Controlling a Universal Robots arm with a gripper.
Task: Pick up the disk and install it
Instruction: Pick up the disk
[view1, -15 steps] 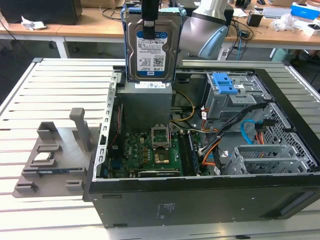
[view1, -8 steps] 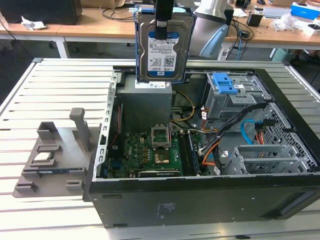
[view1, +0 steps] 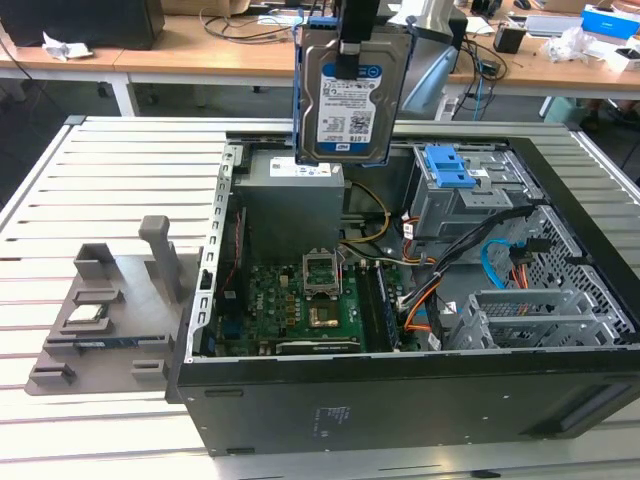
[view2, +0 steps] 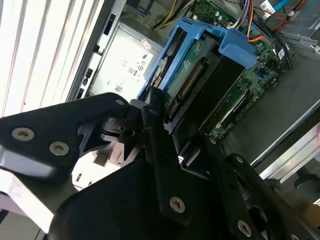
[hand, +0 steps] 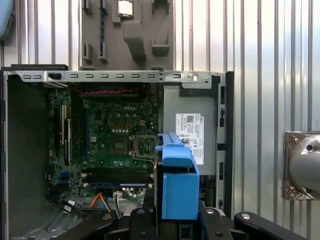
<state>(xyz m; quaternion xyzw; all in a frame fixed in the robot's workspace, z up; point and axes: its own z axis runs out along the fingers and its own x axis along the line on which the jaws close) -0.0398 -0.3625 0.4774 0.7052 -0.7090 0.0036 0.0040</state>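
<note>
The disk (view1: 352, 105), a silver hard drive with a white-and-blue label in a blue carrier bracket, hangs upright in the air above the open computer case (view1: 400, 400). It is over the grey power supply (view1: 292, 175) at the case's back. My gripper (view1: 347, 62) is shut on the disk's upper end, one black finger lying over the label. In the second wrist view the black fingers (view2: 152, 112) clamp the disk (view2: 200, 67) by its flat faces. In the first wrist view the blue carrier (hand: 177, 192) stands edge-on between the gripper's arms (hand: 175, 227).
Inside the case are the green motherboard (view1: 310, 300), coloured cables (view1: 420, 300), and a drive cage with a blue latch (view1: 452, 168). A grey fixture (view1: 110, 310) holding a small silver chip (view1: 85, 315) lies on the slatted table at the exterior view's left. Desks stand behind.
</note>
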